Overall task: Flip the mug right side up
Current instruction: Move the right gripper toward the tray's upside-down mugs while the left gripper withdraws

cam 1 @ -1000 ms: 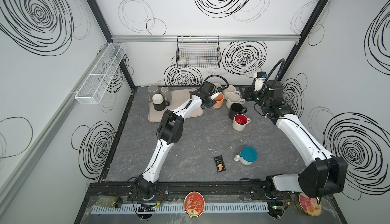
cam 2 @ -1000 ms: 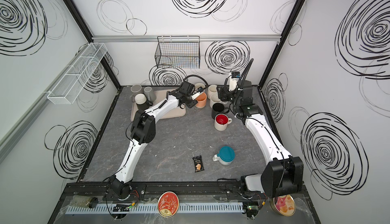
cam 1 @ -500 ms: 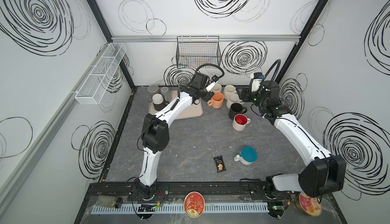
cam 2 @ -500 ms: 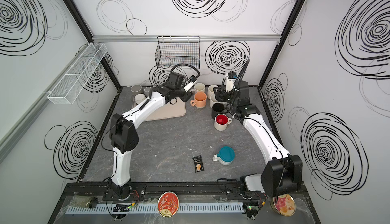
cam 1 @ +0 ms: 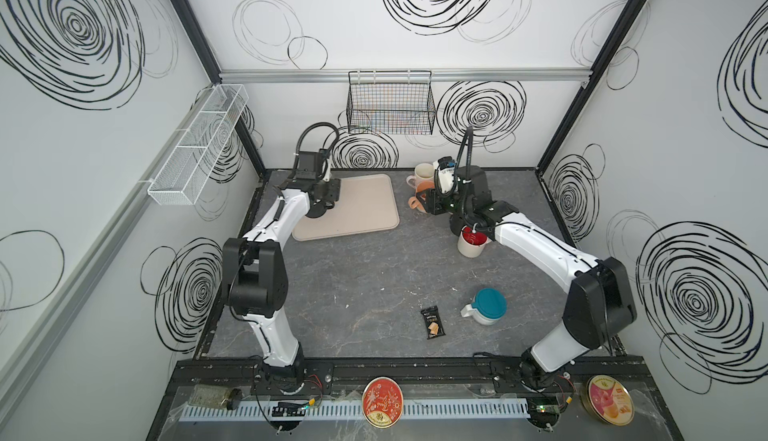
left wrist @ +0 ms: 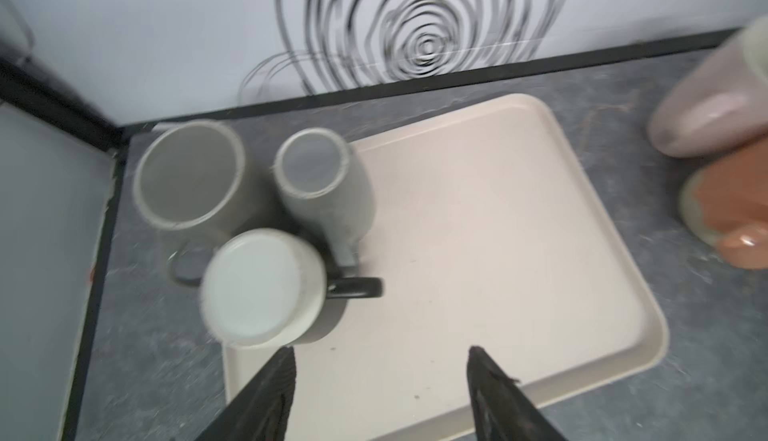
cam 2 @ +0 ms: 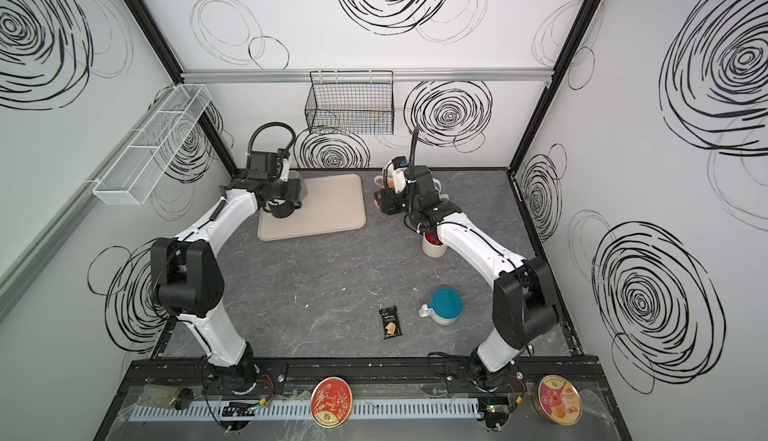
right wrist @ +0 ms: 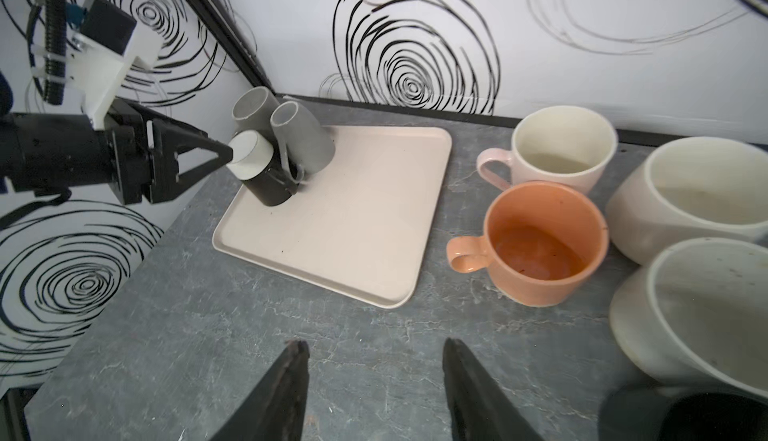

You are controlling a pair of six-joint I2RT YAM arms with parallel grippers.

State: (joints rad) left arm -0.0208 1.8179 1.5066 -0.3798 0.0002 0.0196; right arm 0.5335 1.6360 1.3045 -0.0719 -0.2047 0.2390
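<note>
2 fingers of my left claw [left wrist: 380, 351] stand apart, empty; the upside-down black mug [left wrist: 266, 285] sits just beyond 1 fingertip, on the tray [left wrist: 498, 231].

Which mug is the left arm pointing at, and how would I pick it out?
Find the beige tray at the back of the table. Three mugs cluster at its far left corner, beside the left gripper. Yours is the black mug with a pale top; its neighbours are two grey mugs.
</note>
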